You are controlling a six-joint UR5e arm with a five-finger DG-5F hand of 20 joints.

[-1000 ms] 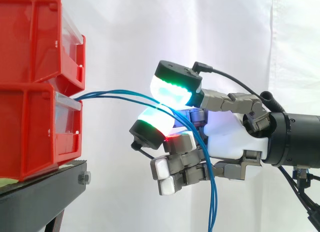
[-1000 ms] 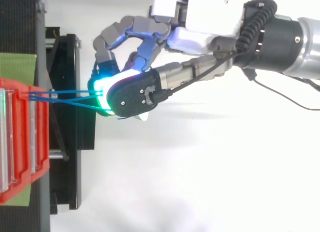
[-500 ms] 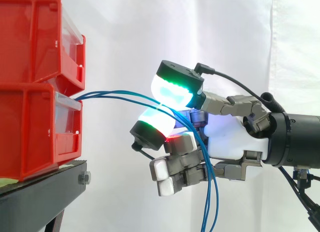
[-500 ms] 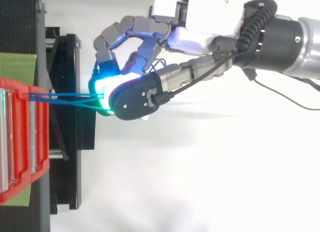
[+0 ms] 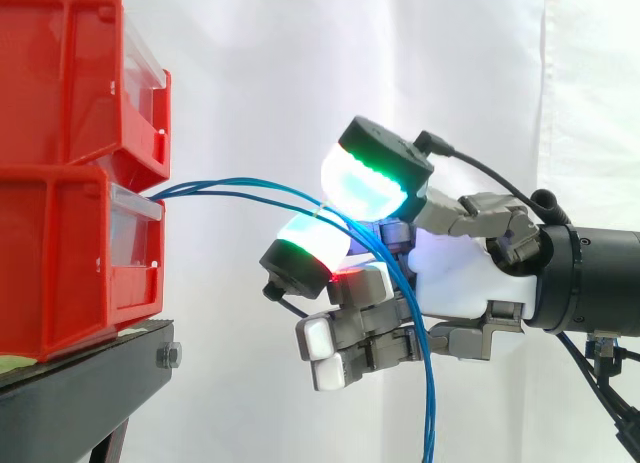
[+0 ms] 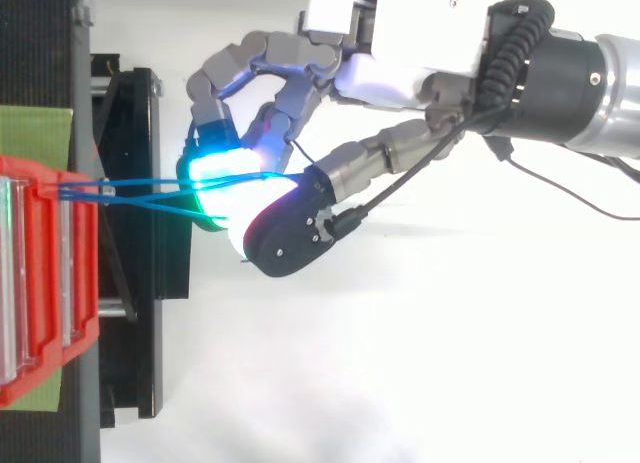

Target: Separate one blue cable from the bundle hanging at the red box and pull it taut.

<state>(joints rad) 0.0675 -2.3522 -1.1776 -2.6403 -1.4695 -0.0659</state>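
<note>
Side view: two red bins stacked, the upper bin [image 5: 60, 83] on the lower bin [image 5: 60, 263], at the left. Both are cut off by the left edge. They stand on a black stand [image 5: 80, 383], the lower bin's front near the stand's edge that faces the hand. A white curtain [image 5: 300, 63] fills the background.

Three thin blue cables [image 5: 172, 192] come out at the top of the lower bin's clear front; where they start inside is hidden. They cross the open gap to the right in a shallow upward bow, close together but not touching along most of it. They then enter the hand [image 5: 455, 278], which stands well off the stand's edge in mid-air. Parts of the hand cover the cables there, so whether it grips them or they merely pass through cannot be told. Beyond the hand the cables drop down and run out at the bottom edge, their ends out of sight.

The arm [image 5: 590, 283] is cut off at the right edge.

Top view: the cables fan apart slightly between bin and hand. A green patch [image 6: 35, 133] lies on the stand beside the bins.
</note>
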